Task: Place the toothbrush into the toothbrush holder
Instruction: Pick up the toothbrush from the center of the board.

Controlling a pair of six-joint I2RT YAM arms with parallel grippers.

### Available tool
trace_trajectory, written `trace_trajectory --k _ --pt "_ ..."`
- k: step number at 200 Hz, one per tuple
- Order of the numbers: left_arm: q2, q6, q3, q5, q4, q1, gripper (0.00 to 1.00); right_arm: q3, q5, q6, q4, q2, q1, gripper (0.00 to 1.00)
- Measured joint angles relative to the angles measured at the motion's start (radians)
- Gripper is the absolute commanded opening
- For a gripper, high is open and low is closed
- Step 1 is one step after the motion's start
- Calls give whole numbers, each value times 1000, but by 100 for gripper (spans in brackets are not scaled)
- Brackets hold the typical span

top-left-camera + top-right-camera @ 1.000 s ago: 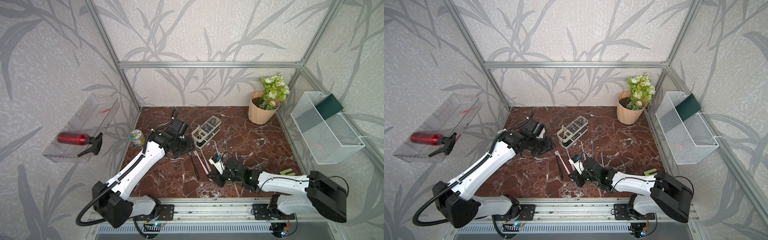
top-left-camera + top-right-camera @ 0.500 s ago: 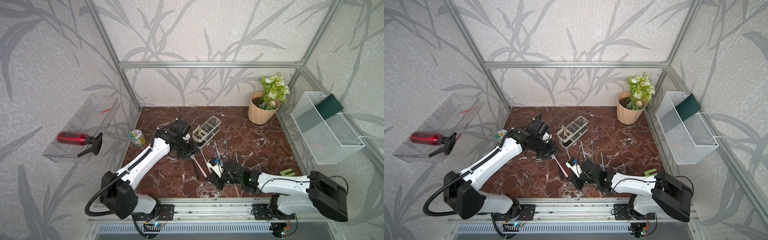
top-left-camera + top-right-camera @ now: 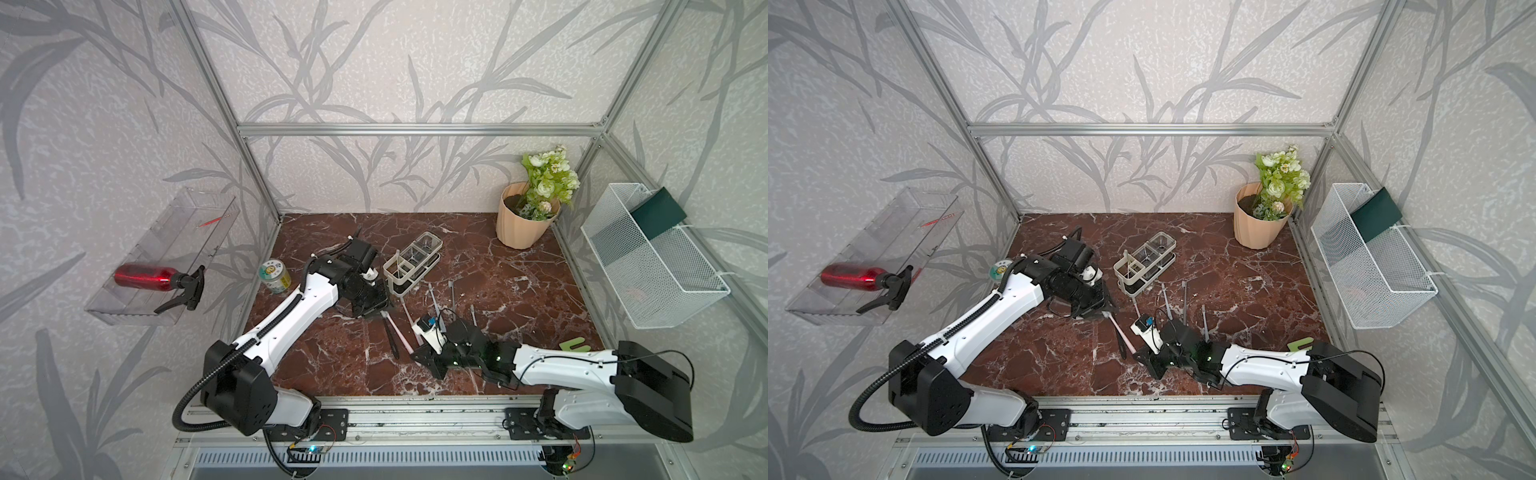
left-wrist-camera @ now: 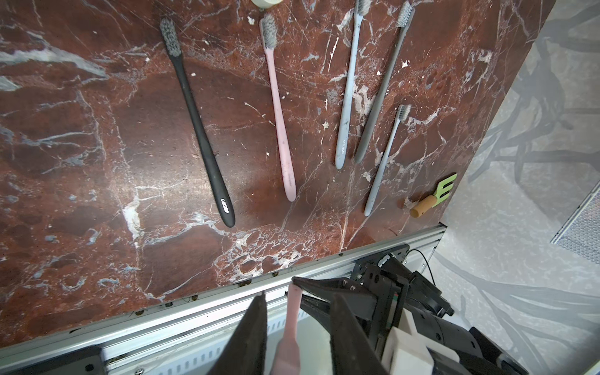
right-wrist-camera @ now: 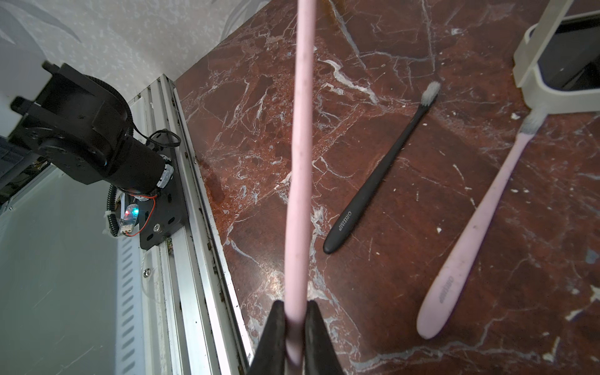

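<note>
Pink toothbrush (image 5: pixel 297 194): 1, above worktop (image 3: pixel 519 291) front-centre. Handle pinched in right gripper (image 5: pixel 295 324). Left gripper (image 4: pixel 298 297) jaws narrow, straddling the other end, gaps either side.

Left hand (image 3: pixel 379 306) just beside toothbrush holder (image 3: pixel 411 262) — loose toothbrushes (image 3: pixel 391 338) strewn in front, marble (image 3: pixel 478 237) behind open

Pale walls (image 3: pixel 374 62) papered with grey leaf sprays close the back and both sides; a silver aluminium frame (image 3: pixel 415 129) runs along their joins; the counter (image 3: pixel 519 282) is red-brown marble veined white, evenly lit; a clear shelf (image 3: pixel 174 232) on the left wall carries a red spray bottle (image 3: pixel 143 277); a white mesh basket (image 3: pixel 648 270) hangs on the right wall; a potted plant (image 3: pixel 521 226) stands in the counter's back right corner.
</note>
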Motion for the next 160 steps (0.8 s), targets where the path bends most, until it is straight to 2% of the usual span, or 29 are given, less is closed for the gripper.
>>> trace_trajectory --k 68,160 --pt "-7 5 -37 28 12 0 14 0 3 2 0 0 1 0" --pt "-12 5 -49 42 20 5 3 0 3 2 0 0 1 0"
